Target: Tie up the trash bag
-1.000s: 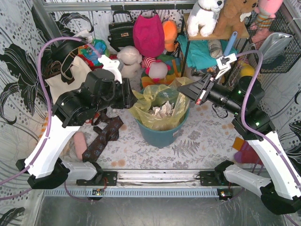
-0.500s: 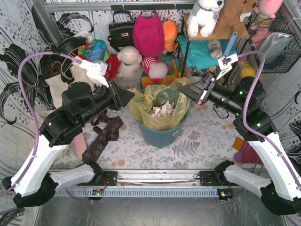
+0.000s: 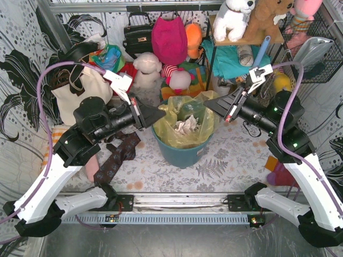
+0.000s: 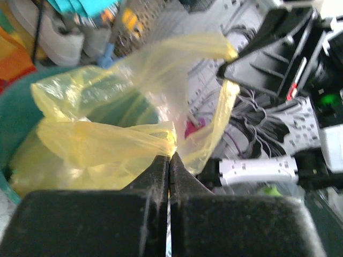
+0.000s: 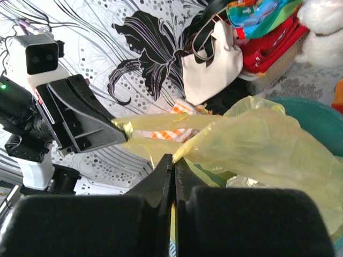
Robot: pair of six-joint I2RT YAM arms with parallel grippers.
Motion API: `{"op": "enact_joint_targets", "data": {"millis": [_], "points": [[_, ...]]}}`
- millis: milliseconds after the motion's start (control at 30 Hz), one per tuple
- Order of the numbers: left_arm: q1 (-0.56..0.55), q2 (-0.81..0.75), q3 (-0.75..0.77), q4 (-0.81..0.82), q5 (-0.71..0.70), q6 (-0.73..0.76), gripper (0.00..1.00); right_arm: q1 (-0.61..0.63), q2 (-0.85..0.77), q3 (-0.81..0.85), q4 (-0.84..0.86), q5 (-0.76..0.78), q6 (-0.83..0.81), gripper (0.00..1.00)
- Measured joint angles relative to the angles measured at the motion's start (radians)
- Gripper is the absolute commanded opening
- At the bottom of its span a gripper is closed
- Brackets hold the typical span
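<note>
The trash bag (image 3: pixel 185 120), thin yellow-green plastic with crumpled white paper inside, lines a round teal bin (image 3: pixel 182 152) at the middle of the top view. My left gripper (image 3: pixel 162 114) is shut on the bag's left rim; in the left wrist view (image 4: pixel 170 156) the plastic (image 4: pixel 102 144) is pinched at the jaw tips. My right gripper (image 3: pixel 208 105) is shut on the bag's right rim; in the right wrist view (image 5: pixel 172 158) the film (image 5: pixel 257 150) stretches from its tips. The two grippers face each other across the bin mouth.
A cream canvas tote (image 3: pixel 75 93) stands at the left. Dark patterned cloth (image 3: pixel 118 155) lies on the floor left of the bin. Plush toys, a pink bag (image 3: pixel 169 37) and a black handbag (image 3: pixel 138 35) crowd the back; a shelf rack (image 3: pixel 252 48) stands at the back right.
My left arm has swung and turned, its gripper ending a little nearer the bin's left rim with the bag edge now held. The right gripper has stayed almost still.
</note>
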Motion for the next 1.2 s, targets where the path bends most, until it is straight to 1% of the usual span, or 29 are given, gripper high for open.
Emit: {"op": "enact_joint_targets", "data": {"millis": [133,267,333,433,533,633,733,767,867,967,1067,1200], "points": [[0.0,-0.047,-0.103,0.005,0.095,-0.011,0.02,0.0,-0.01,-0.064,0.026,-0.035,0.029,0.0],[0.0,-0.094,-0.171,-0.072,0.089,-0.014,0.03,0.0,0.018,-0.112,0.034,-0.095,0.061,0.0],[0.0,-0.116,-0.188,-0.129,0.06,-0.014,0.1,0.0,0.03,-0.135,0.035,-0.117,0.073,0.0],[0.0,-0.145,-0.195,-0.211,0.009,-0.014,0.16,0.0,0.032,-0.168,0.028,-0.136,0.082,0.0],[0.0,-0.162,-0.183,-0.298,-0.061,-0.012,0.15,0.0,0.032,-0.175,0.017,-0.146,0.085,0.0],[0.0,-0.146,-0.127,-0.417,-0.192,-0.016,0.22,0.0,0.031,-0.174,-0.003,-0.146,0.077,0.0],[0.0,-0.107,-0.044,-0.515,-0.311,-0.026,0.31,0.0,0.034,-0.162,-0.039,-0.146,0.066,0.0],[0.0,-0.089,-0.016,-0.541,-0.349,-0.034,0.36,0.0,0.035,-0.158,-0.044,-0.146,0.061,0.0],[0.0,-0.056,0.043,-0.582,-0.425,-0.054,0.58,0.0,0.035,-0.151,-0.048,-0.146,0.054,0.0],[0.0,-0.033,0.087,-0.59,-0.473,-0.071,0.71,0.0,0.035,-0.151,-0.053,-0.145,0.053,0.0],[0.0,-0.006,0.147,-0.587,-0.494,-0.074,0.78,0.0,0.035,-0.151,-0.055,-0.145,0.054,0.0],[0.0,0.066,0.245,-0.587,-0.509,-0.069,0.81,0.0,0.036,-0.145,-0.059,-0.145,0.053,0.0]]}}
